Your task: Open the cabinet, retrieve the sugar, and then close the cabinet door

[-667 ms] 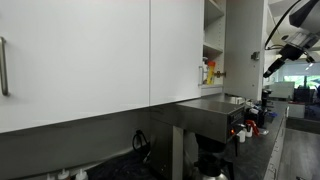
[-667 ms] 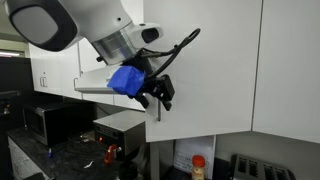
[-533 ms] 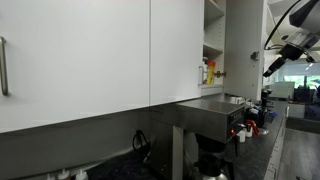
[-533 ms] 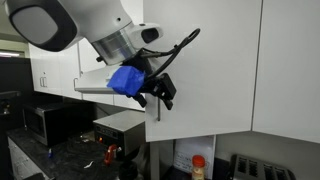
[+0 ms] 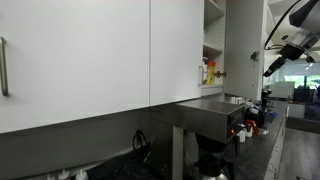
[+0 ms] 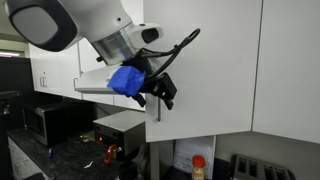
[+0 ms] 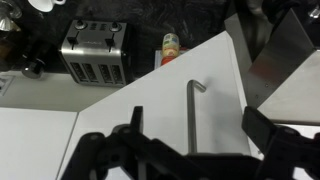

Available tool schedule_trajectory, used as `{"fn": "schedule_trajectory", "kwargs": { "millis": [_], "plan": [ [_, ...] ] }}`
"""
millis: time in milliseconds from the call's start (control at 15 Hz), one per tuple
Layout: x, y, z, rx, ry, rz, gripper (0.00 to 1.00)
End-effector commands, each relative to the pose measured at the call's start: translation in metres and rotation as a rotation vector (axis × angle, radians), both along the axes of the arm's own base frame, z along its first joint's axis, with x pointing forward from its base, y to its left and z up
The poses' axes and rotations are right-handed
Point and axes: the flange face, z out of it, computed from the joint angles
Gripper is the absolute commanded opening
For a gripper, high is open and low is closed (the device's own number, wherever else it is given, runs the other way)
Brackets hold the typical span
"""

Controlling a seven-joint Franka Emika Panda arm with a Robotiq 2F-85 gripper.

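Observation:
The cabinet (image 5: 214,40) stands open at the far end of the white row, its shelves showing. The cabinet door (image 6: 210,70) is swung out, and in an exterior view it shows as a grey panel (image 5: 245,50). Its slim silver handle (image 7: 192,115) runs up the white panel (image 7: 140,135) in the wrist view. My gripper (image 7: 196,118) is open around the handle, one dark finger on either side and clear of it. It hangs at the door's lower edge (image 6: 160,95), below the blue wrist part. Yellow and red bottles (image 5: 207,72) sit on a shelf. The sugar is out of view.
Below the door lie a dark counter, a steel toaster (image 7: 95,50) and a red-capped bottle (image 7: 171,45). A steel coffee brewer stands under the cabinets. Shut white doors (image 5: 80,50) fill the near row. A microwave (image 6: 55,120) stands on the counter.

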Motion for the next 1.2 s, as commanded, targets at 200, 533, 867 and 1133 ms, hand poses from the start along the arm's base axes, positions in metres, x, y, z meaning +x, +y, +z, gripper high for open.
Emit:
{"fn": "schedule_trajectory", "kwargs": {
  "millis": [200, 533, 867, 1133],
  "plan": [
    [-0.003, -0.001, -0.001, -0.003, 0.002, -0.016, 1.00],
    [-0.057, -0.014, -0.005, -0.015, 0.066, -0.144, 1.00],
    [-0.102, -0.003, -0.007, -0.042, 0.142, -0.199, 1.00],
    [-0.113, 0.034, -0.009, -0.047, 0.188, -0.177, 1.00]
  ]
}}
